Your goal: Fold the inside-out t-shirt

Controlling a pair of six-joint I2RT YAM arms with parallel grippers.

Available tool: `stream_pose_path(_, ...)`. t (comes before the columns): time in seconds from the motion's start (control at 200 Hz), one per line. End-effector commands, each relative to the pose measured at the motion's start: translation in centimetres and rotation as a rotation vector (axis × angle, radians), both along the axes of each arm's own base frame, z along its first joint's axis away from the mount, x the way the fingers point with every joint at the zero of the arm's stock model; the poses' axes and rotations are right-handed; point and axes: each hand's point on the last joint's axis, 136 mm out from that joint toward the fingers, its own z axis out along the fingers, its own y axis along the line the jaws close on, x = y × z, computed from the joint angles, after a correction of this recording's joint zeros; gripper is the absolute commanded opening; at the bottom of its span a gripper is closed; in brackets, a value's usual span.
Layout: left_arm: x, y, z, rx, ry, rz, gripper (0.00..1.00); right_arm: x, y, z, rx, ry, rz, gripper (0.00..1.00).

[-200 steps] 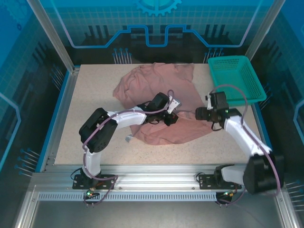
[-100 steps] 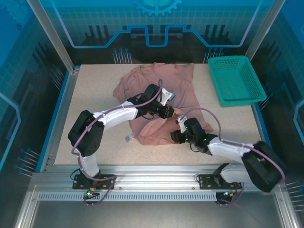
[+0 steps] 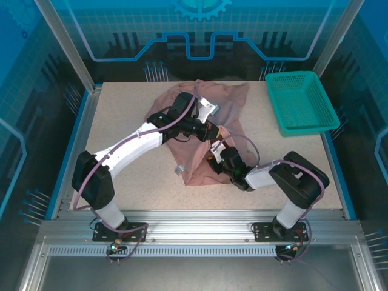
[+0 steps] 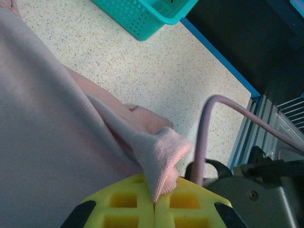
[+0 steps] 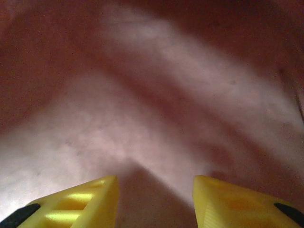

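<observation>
**Inspector:** What has changed, left side first?

**Assessor:** The left pincer (image 4: 154, 205) has risen higher above the counter (image 3: 121, 124). It is pressed together on a fold of the inside-out t-shirt (image 3: 231, 104), which lies mid-counter and is bunched narrower than a second ago. The right pincer (image 5: 155, 202) has swung in from beside the teal mesh basket (image 3: 300, 100) to the shirt's near edge.

**Inspector:** Consequence?

**Assessor:** In my judgement, still arranging; no fold made.

**Inspector:** Do the views differ?

**Assessor:** The left wrist view confirms the pinch. The right wrist view shows fingers spread, cloth all round and nothing clamped, which the overhead cannot resolve.
</observation>
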Motion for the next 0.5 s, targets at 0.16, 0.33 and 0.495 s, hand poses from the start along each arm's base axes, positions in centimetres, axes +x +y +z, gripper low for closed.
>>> stream_pose_path(0.16,-3.0,-0.2,5.6,-0.143,-0.049,-0.076,0.0,4.0,-0.3,0.9,-0.033,-0.069,-0.084,0.43)
stream_pose_path(0.33,-5.0,-1.6,8.3,-0.212,-0.098,-0.122,0.0,5.1,-0.3,0.7,-0.055,-0.101,-0.083,0.43)
stream_pose_path(0.495,-7.5,-2.4,10.1,-0.229,-0.141,-0.185,0.0,5.9,-0.4,1.5,-0.035,-0.111,-0.078,0.43)
